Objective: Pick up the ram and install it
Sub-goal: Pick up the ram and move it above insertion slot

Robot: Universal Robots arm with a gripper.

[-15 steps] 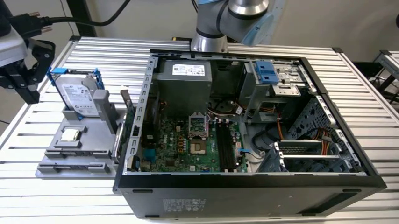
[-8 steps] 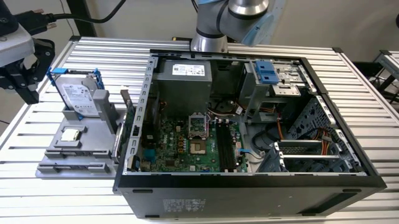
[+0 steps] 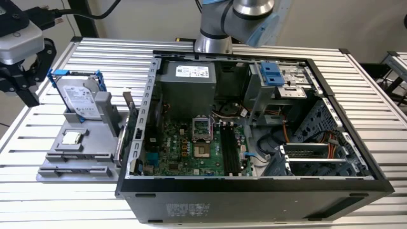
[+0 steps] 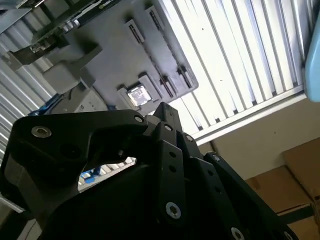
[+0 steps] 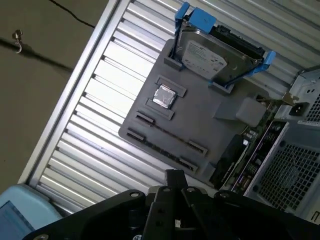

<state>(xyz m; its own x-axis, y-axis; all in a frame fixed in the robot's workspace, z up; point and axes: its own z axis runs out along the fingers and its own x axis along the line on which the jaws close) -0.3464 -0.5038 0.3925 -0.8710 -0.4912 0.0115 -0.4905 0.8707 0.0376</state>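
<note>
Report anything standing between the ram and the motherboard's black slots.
The case's side wall and an upright card rise between the gray holder, where the ram seems to lie, and the black slots. Over the slots themselves nothing visible sits.

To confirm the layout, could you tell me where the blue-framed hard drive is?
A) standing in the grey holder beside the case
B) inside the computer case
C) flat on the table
A: the hard drive stands upright in the grey holder, outside the computer case.
</note>
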